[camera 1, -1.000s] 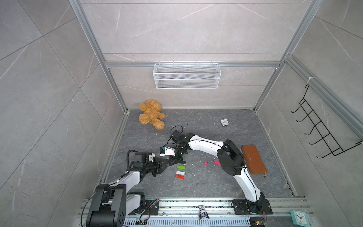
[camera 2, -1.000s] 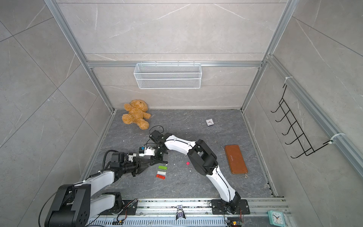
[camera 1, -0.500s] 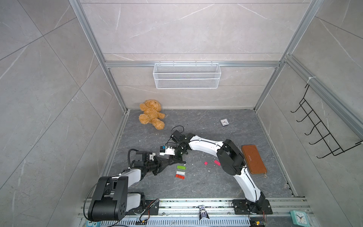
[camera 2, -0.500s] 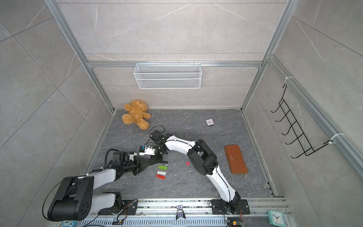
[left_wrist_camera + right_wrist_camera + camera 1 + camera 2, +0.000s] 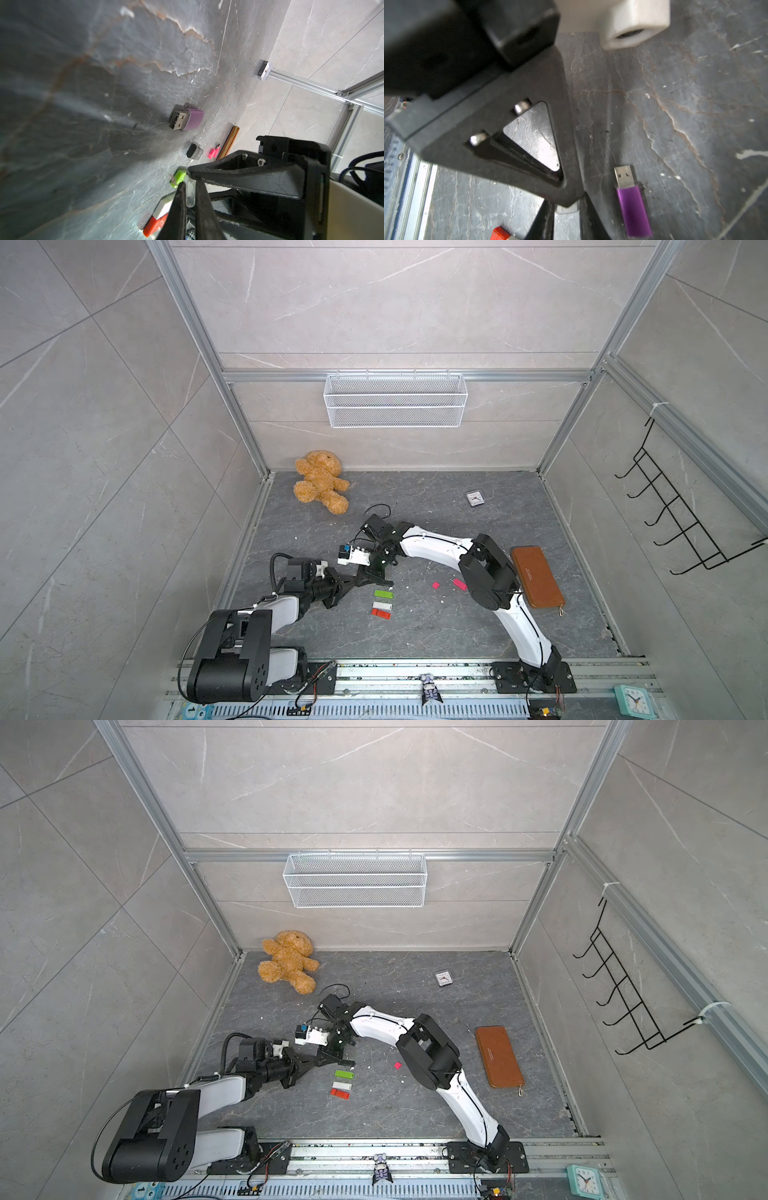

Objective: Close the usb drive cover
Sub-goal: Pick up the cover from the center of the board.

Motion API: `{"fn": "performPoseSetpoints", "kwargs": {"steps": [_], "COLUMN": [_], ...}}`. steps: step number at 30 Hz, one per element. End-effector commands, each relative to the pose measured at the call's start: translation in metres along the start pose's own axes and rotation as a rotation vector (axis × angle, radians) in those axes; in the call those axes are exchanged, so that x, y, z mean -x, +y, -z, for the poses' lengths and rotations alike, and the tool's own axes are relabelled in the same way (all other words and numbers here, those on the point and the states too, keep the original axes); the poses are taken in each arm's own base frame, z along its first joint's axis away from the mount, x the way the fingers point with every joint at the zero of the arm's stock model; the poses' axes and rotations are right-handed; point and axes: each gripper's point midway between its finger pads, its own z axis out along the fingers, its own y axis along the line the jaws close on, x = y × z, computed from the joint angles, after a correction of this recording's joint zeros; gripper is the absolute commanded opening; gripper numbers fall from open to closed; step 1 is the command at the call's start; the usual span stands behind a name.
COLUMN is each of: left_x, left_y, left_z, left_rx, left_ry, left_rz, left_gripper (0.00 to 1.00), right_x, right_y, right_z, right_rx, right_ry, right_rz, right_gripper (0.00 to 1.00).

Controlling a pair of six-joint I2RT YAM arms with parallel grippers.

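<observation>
The dark grey marbled tabletop (image 5: 457, 626) is carrying everything. A fuzzy tan teddy bear (image 5: 320, 481) is lying by its back left corner, and a flat brown leather wallet (image 5: 536, 576) is lying along its right edge. The left gripper (image 5: 190, 182) and the right gripper (image 5: 566, 205) are meeting tip to tip left of the tabletop's middle, the left nearly closed and the right part open. The metallic purple USB drive (image 5: 632, 209) is lying flat just beside them, untouched, its silver plug bare. A green USB stick (image 5: 383, 593), a white USB stick (image 5: 382, 605) and a red USB stick (image 5: 380, 613) are sitting in a row nearer the front edge. Both claws are pinching the small clear plastic cap (image 5: 190, 195).
</observation>
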Motion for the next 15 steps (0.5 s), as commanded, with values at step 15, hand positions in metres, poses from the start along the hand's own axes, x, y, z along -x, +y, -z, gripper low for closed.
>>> {"fn": "performPoseSetpoints", "kwargs": {"steps": [15], "left_x": [-0.012], "left_y": [-0.009], "left_z": [0.008], "left_rx": [0.025], "left_ry": [0.024], "left_rz": [-0.051], "left_gripper": [0.00], "right_x": [0.007], "right_y": [-0.010], "right_z": [0.033], "right_rx": [-0.104], "right_ry": [0.035], "right_rz": [0.163], "right_gripper": [0.43]}}
